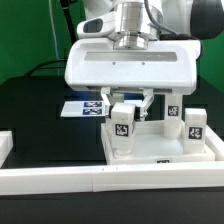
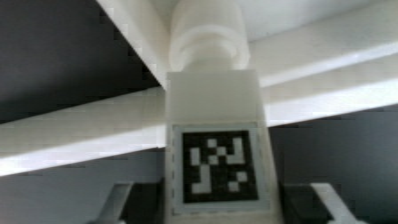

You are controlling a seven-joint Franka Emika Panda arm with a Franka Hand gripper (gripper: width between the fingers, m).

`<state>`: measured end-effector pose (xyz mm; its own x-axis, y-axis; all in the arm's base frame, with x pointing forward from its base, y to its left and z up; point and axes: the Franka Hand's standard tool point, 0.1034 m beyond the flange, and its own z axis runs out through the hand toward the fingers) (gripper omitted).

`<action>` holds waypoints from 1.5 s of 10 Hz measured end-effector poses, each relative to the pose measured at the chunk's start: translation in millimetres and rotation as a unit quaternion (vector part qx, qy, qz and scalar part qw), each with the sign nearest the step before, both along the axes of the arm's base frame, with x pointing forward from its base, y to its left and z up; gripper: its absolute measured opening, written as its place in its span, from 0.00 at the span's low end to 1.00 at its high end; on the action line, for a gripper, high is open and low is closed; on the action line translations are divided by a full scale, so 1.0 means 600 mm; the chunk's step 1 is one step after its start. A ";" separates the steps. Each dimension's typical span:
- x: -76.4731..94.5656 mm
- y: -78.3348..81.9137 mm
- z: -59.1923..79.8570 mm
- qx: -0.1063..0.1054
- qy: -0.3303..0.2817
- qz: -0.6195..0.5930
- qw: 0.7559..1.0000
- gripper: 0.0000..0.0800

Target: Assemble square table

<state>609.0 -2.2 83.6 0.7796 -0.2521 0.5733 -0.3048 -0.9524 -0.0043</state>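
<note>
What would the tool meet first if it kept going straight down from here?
The tool points down, shut on a table leg; the leg's foot would probably meet the square table panel first, though depth is unclear.

Long white border bars [image 1: 60, 178] along the black tabletop [image 1: 30, 105]; marker board [image 1: 82, 106] lying flat behind.

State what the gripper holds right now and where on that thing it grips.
The gripper holds one white tagged leg, its fingers clamping the tagged end from both sides. The leg stands upright on the square panel.
</note>
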 end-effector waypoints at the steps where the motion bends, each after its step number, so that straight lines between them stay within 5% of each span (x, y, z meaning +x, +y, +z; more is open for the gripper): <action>1: 0.003 0.001 -0.002 0.000 -0.001 0.000 1.000 0.36; 7: -0.001 0.019 -0.011 0.001 0.001 0.002 1.000 0.36; 8: -0.002 0.020 -0.012 0.001 0.002 0.002 1.000 0.55; 9: -0.003 0.020 -0.013 0.002 0.004 0.002 1.000 0.55; 10: -0.003 0.020 -0.014 0.002 0.004 0.002 1.000 0.74; 15: -0.003 0.020 -0.014 0.002 0.004 0.002 1.000 0.81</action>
<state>607.2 9.9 75.1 0.7858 -0.2504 0.5656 -0.3004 -0.9538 -0.0051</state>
